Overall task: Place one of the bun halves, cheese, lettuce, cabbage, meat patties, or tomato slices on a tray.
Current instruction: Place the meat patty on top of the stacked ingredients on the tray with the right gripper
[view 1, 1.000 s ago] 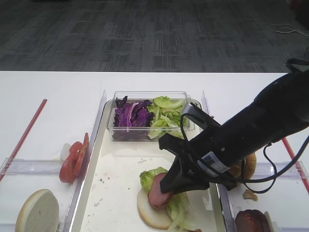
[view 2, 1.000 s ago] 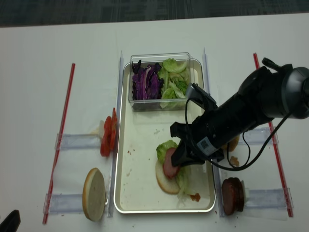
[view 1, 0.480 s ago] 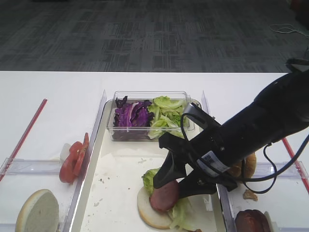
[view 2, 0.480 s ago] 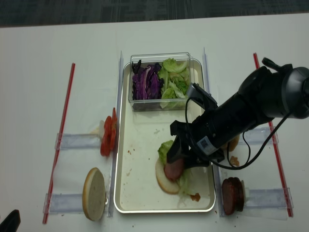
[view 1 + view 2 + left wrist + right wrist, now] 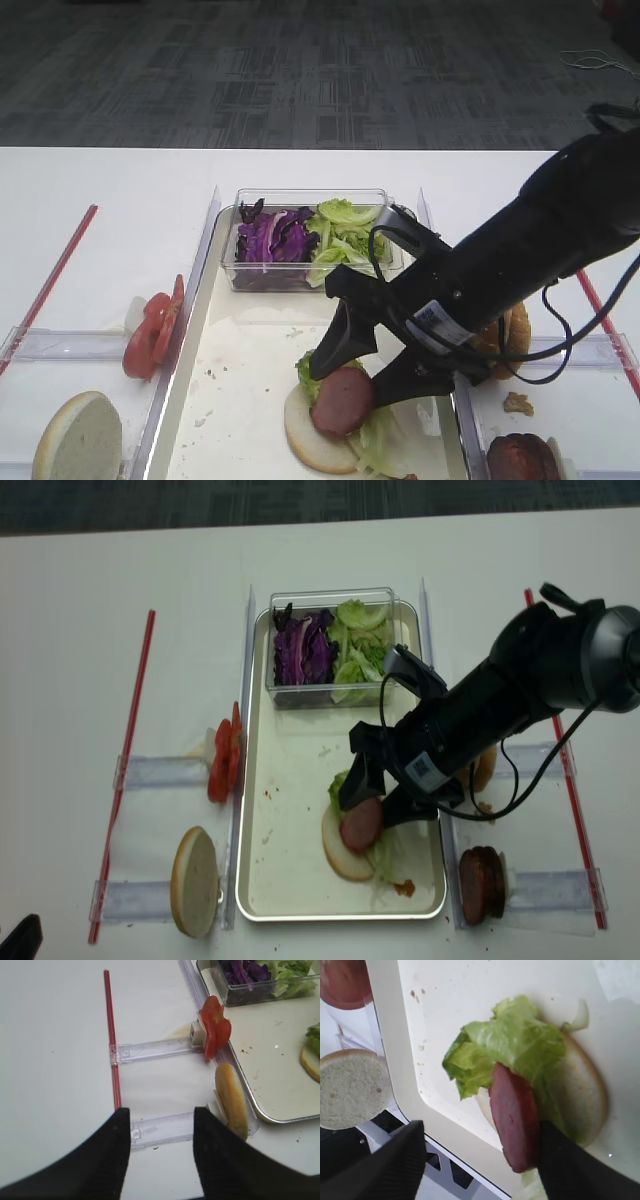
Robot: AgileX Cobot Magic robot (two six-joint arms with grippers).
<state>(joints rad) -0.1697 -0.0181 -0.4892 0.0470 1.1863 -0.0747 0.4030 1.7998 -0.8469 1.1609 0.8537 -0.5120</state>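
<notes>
The right gripper (image 5: pixel 352 375) stood with jaws apart astride the meat patty (image 5: pixel 342 401), which lay on lettuce (image 5: pixel 512 1045) over a pale bun half (image 5: pixel 345 857) at the tray's (image 5: pixel 290 880) 5 o'clock. The left gripper (image 5: pixel 159 1160) hung open above the counter (image 5: pixel 55 1085)

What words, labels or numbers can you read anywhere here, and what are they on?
White sticker on the right gripper's black body, seen in both overhead views: dark print, too small and blurred to read.
No readable text shows on the tray, the clear plastic box or the table.
</notes>
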